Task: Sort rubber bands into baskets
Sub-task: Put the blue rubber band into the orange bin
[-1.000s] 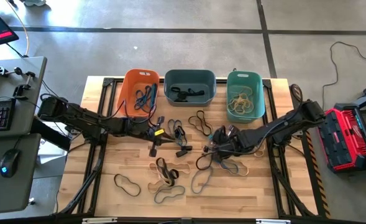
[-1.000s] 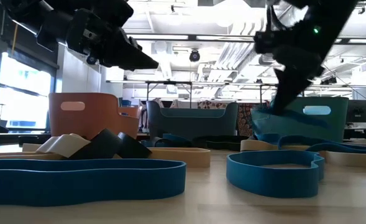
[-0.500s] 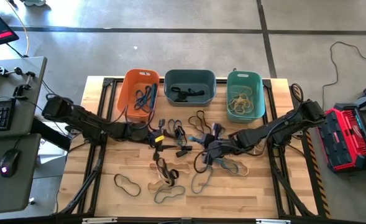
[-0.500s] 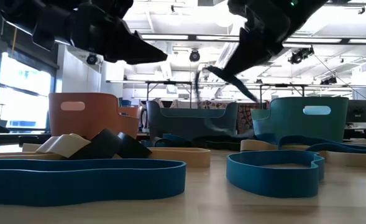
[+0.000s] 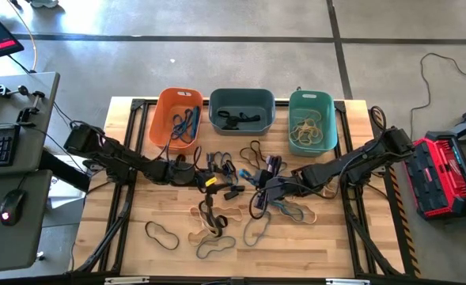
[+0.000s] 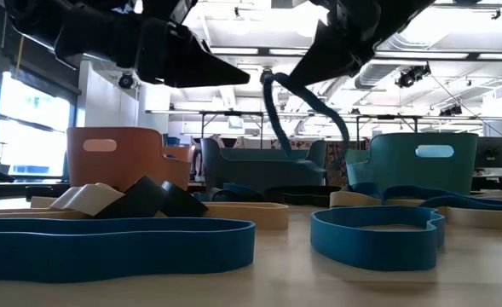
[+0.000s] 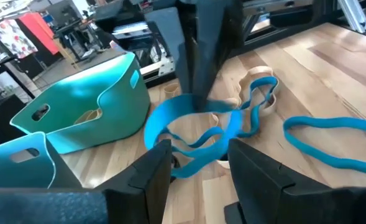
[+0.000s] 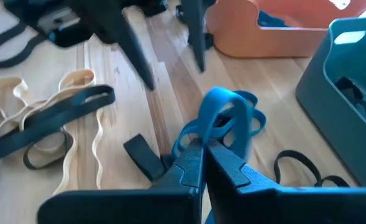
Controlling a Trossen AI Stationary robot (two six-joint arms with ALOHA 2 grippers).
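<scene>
Three baskets stand in a row across the upper middle of the high view: an orange basket (image 5: 177, 117) at left, a slate blue-grey basket (image 5: 241, 110) in the centre and a teal basket (image 5: 312, 120) at right, all on a wooden table (image 5: 122, 214). Each holds a few bands. Loose rubber bands (image 5: 209, 226) in blue, dark and tan lie scattered over the centre and lower middle of the table.

Right gripper (image 5: 266, 184), just right of frame centre in the high view, has its fingers (image 8: 192, 168) pressed together on a blue rubber band (image 8: 223, 118), which rises in a loop from the tips. In the low view the same band (image 6: 297, 107) hangs in an arc above the tabletop, in front of the slate basket.

Left gripper (image 5: 217, 168), just left of frame centre and near the right one, has its fingers (image 7: 148, 171) spread apart and empty, facing the held band.
</scene>
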